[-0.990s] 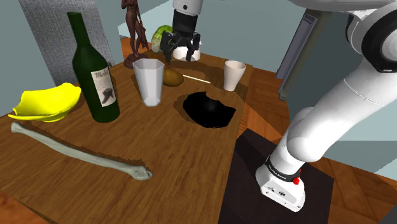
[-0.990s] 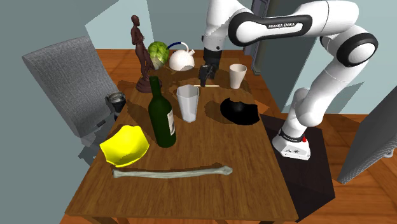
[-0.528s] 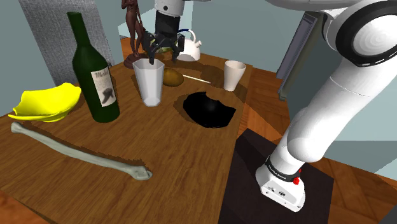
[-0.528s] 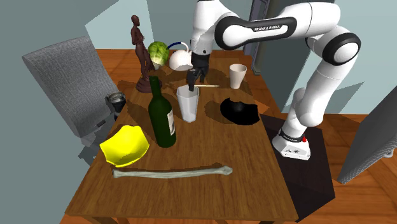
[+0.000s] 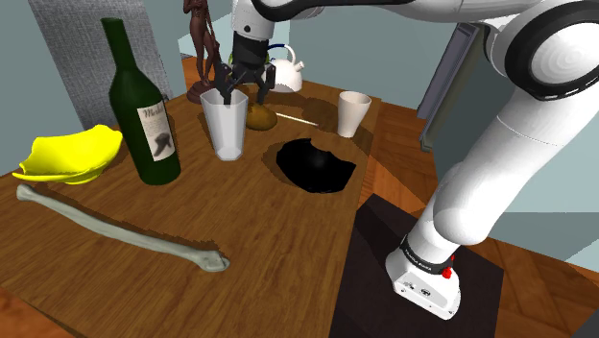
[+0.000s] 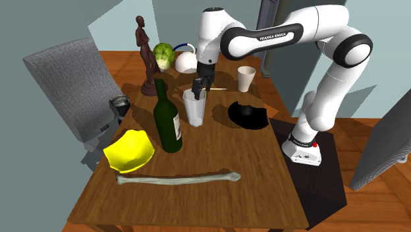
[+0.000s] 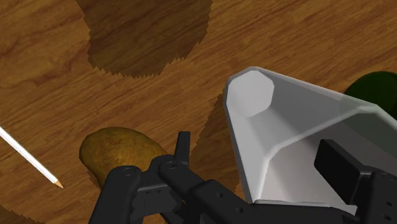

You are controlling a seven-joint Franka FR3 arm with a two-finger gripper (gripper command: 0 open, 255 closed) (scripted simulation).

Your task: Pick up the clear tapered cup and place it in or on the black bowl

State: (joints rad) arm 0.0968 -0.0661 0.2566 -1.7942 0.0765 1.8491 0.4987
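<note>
Over the cup (image 5: pixel 227 130) rim, gripper (image 5: pixel 239 93) spread, astride its wall beside the potato (image 5: pixel 259 117); bowl (image 5: pixel 312 169) near on the tabletop (image 5: pixel 240 226).

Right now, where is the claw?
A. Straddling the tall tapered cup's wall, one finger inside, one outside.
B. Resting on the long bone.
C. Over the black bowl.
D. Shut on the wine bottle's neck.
A: in the wrist view the claw stands open across one wall of the tapered cup, with one finger inside it and the other outside, near the potato.
</note>
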